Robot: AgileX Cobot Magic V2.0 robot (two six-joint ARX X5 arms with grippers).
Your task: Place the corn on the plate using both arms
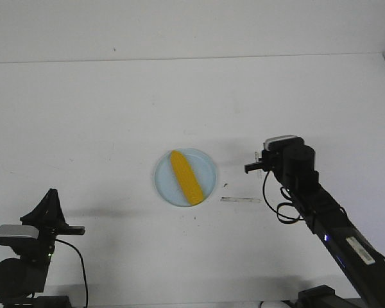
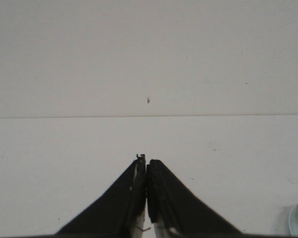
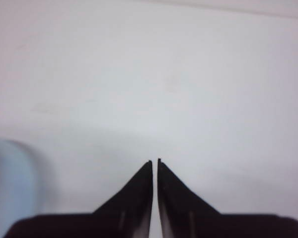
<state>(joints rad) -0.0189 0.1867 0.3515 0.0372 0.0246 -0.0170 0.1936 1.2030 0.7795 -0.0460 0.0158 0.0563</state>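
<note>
Already the corn (image 1: 185, 177) lies on the plate (image 1: 208, 163), likely light, stiff and slippery, best gripped mid-cob; both arms' fingers closed, empty.

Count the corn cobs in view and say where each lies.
1. The corn lies diagonally on the plate at the table's middle, between the two arms. Nothing in these views suggests a hidden one.

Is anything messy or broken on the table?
Nothing looks broken or spilled. The corn lies slanted on the plate. One odd bit: a small clear strip lies on the table just right of the plate.
</note>
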